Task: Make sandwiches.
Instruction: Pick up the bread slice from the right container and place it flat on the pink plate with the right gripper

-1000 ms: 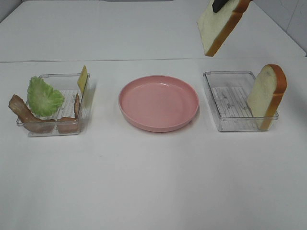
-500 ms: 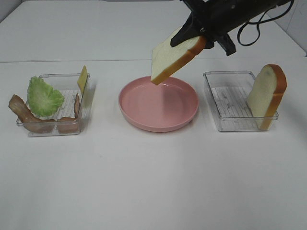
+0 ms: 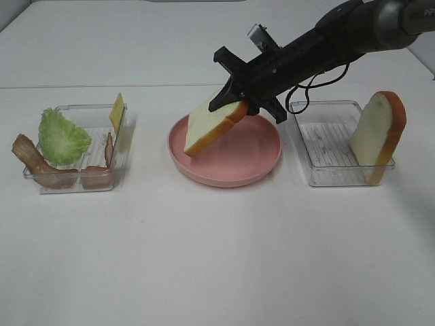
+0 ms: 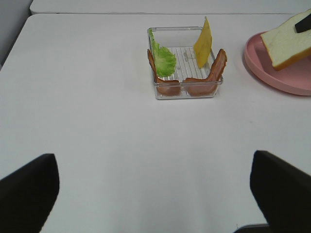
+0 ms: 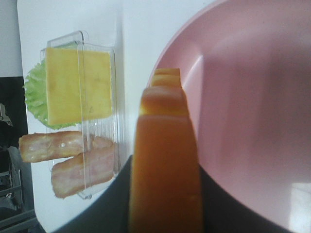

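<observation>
My right gripper (image 3: 234, 102) is shut on a white bread slice (image 3: 207, 128) with an orange-brown crust (image 5: 165, 160). It holds the slice tilted over the left half of the pink plate (image 3: 255, 149), low corner down near the plate's floor. A second bread slice (image 3: 379, 136) stands upright in the clear tray (image 3: 319, 146) on the right. The left clear tray (image 3: 95, 180) holds lettuce (image 3: 62, 136), bacon strips (image 3: 34, 163) and a cheese square (image 3: 117, 112). My left gripper (image 4: 155, 194) hangs open well short of that tray (image 4: 184, 92). No sandwiches are in view.
The right arm and its cable (image 3: 319, 75) stretch from the back right over the right tray's far corner. A seam between table tops (image 3: 102, 86) runs behind the trays. White tabletop (image 3: 217, 258) lies in front of the plate.
The right gripper has carried the bread slice down and to the left, from high above the right tray to just over the plate. The left gripper has stayed put.
</observation>
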